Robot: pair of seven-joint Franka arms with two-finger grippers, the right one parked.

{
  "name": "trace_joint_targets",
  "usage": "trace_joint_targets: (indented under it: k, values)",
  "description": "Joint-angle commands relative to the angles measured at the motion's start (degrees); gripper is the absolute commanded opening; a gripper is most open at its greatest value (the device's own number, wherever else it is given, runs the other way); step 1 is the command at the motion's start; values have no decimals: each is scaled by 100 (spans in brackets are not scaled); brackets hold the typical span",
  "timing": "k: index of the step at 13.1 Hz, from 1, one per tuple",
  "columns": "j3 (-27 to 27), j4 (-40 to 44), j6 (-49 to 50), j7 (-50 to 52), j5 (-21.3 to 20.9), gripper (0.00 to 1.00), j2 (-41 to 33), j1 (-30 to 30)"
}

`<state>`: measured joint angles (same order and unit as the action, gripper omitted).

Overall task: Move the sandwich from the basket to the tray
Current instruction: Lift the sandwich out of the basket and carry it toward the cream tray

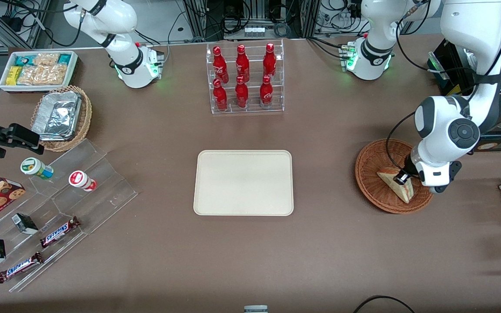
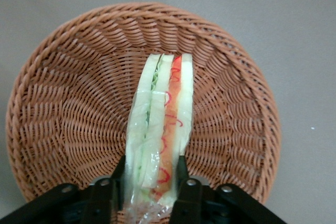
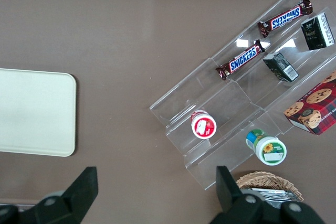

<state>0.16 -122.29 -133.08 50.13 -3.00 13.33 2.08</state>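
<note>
We see the left arm's two-finger pincer [image 2: 151,182] lowered into the round, shallow, reddish-brown woven wicker basket [image 1: 370,180], its black fingers [image 2: 118,174] pressed against both flat sides of the small triangular sandwich of pale white bread wrapped in clear film [image 2: 160,135], so it is clenched on the sandwich. In the wrist view the sandwich stands on edge between the fingers, its orange-red and green filling stripes running away from the pincer toward the basket's rim [image 2: 157,11]. In the front view the pincer [image 1: 402,177] sits over the part of the basket toward the working arm's end of the table, and the sandwich [image 1: 396,184] lies inside the basket right at the fingertips, its lower point nearer the front camera than the pincer.

The flat cream-beige rectangular tray with rounded corners [image 1: 243,182] lies well apart from the pincer, toward the parked arm's end of the table, with bare brown tabletop [image 1: 324,182] between it and the basket. A clear acrylic rack of red bottles [image 1: 245,78] stands farther from the front camera than the tray
</note>
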Motion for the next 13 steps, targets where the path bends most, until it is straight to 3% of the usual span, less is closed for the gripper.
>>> trace_joint_targets:
  k: [1,5,9,13]
  values:
    - [-50,765,1254,-47,-95,13,-365,117]
    - [-51,1453,2163,-223,-78,14,-682,906]
    - [-51,1769,2023,-328,-60,14,-561,1830]
    - [-42,2173,1638,-479,-60,14,45,2673]
